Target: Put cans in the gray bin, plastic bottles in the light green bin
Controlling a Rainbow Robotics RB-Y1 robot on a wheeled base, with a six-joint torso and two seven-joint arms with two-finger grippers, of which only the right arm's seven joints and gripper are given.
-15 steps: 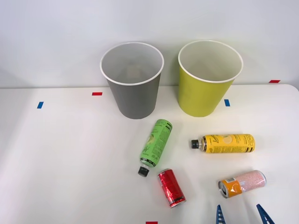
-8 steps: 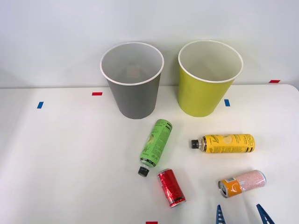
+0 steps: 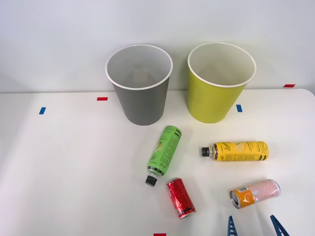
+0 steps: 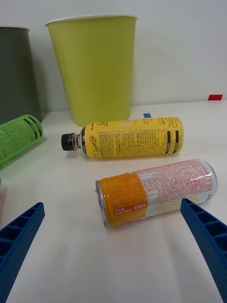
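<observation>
The right pincer (image 3: 254, 226) is seen at the near edge of the white table (image 3: 74, 167), its two blue ribbed fingers (image 4: 19, 236) spread wide apart, and nothing is held between them. In the wrist view the pincer (image 4: 113, 255) is shown low over the tabletop.

Just ahead of the open fingers the orange and speckled pink can (image 3: 255, 192) (image 4: 156, 191) is laid on its side, crosswise to the pincer, its orange end toward the robot's left and its pink end toward the right. No contact between can and fingers is seen.

Beyond that can, farther from the pincer, the yellow bottle (image 3: 236, 151) (image 4: 127, 138) is laid on its side, roughly parallel to the can, with its black cap pointed to the left.

To the left of the pincer, and near it, the red can (image 3: 180, 197) is laid on its side. Just beyond it, the green bottle (image 3: 163, 153) (image 4: 19, 137) is laid with its black cap nearly touching the red can's far end.

Farthest from the pincer, at the back of the table, the light green bin (image 3: 216, 93) (image 4: 97, 71) is stood upright straight ahead, and the gray bin (image 3: 140, 98) (image 4: 16, 71) is stood upright to its left, a gap kept between them.
</observation>
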